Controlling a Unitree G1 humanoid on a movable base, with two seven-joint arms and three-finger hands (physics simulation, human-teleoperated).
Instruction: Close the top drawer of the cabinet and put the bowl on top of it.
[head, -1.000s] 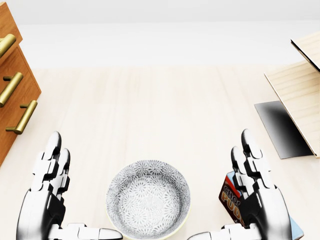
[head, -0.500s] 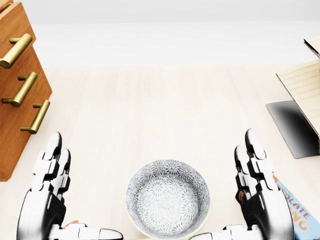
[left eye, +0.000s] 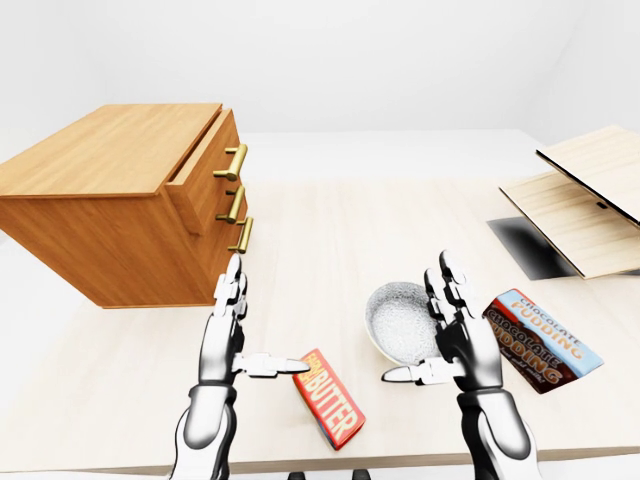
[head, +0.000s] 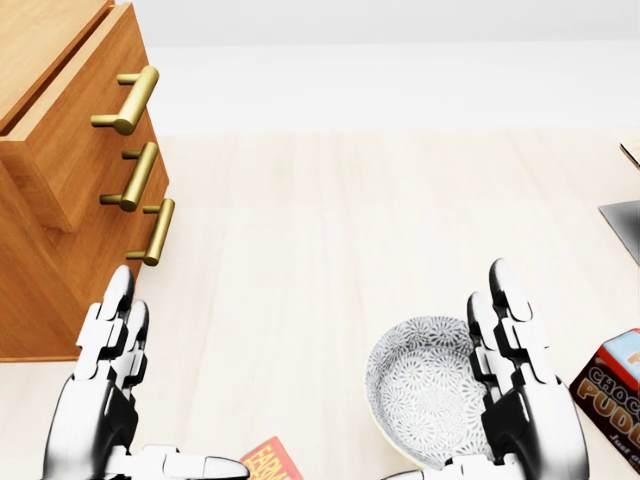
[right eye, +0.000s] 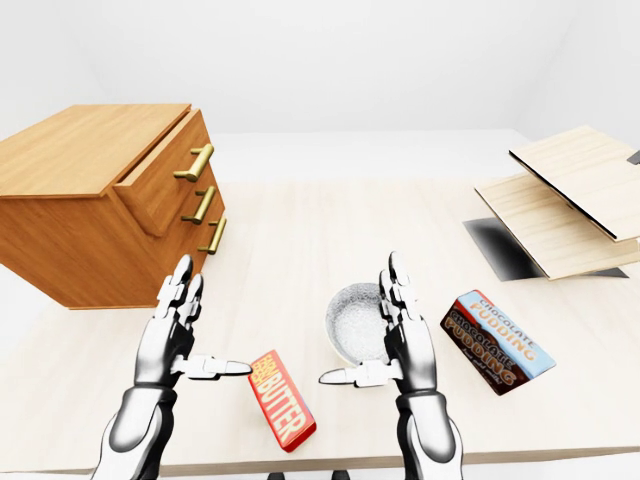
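Upper left in the left-eye view, the brown wooden cabinet (left eye: 110, 200) has its top drawer (left eye: 205, 165) standing out a little. Lower down, the left hand (left eye: 220, 345) is spread flat and empty. Next come a red butter box (left eye: 330, 398) and the grey patterned ceramic bowl (left eye: 398, 320) on the tabletop. The right hand (left eye: 462, 335), likewise splayed and empty, is against the bowl's right rim, perhaps touching.

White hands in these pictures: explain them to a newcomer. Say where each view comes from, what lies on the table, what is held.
They belong to a simulated humanoid robot: left hand and right hand, both open, holding nothing. All three views come from cameras on its head, looking over its arms. On the table stand a wooden cabinet with its top drawer partly open, a patterned bowl beside the right hand, a butter box and a pudding box.
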